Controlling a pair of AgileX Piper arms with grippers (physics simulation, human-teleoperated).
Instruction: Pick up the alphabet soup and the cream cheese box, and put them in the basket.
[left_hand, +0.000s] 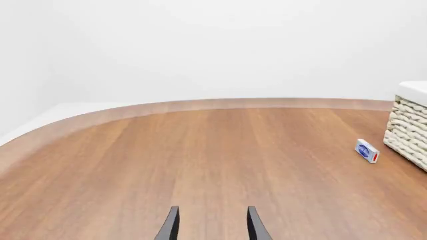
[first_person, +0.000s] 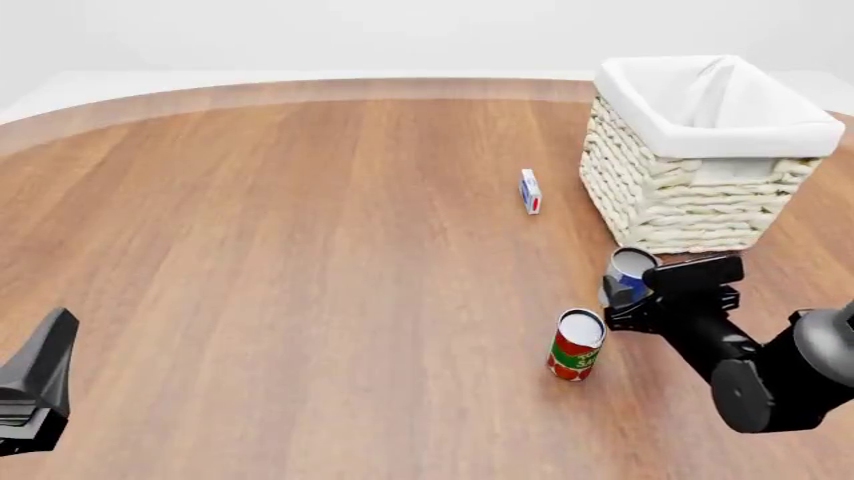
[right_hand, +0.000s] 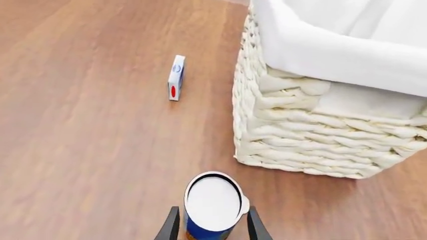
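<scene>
On my left wrist camera I see the left gripper (left_hand: 213, 224) with its two dark fingers spread apart over bare wooden table (left_hand: 200, 160), nothing between them; the cream cheese box (left_hand: 367, 151) lies well ahead of the fingers, just beside the woven wall of the basket (left_hand: 408, 129), and I cannot say from here whether box and basket touch. In the front view my left arm sits low at the near left edge, well apart from everything else, and its jaws are out of frame there. The basket (first_person: 694, 190) stands at the far right with its white liner folded over the rim, and the cream cheese box (first_person: 530, 191) stands on the table near its left side, with a clear strip of wood between them. Nearer to me, the alphabet soup (first_person: 627, 275) stands upright in front of the basket with the right gripper (first_person: 638, 292) at it, and a red and green can (first_person: 577, 345) stands just beside it, on the near left. On the right wrist camera I see the right gripper (right_hand: 213, 222) with one finger on each side of the alphabet soup (right_hand: 213, 204), close against its sides; I cannot tell whether they are squeezing it. The basket (right_hand: 313, 135) and the cream cheese box (right_hand: 176, 77) lie beyond it.
</scene>
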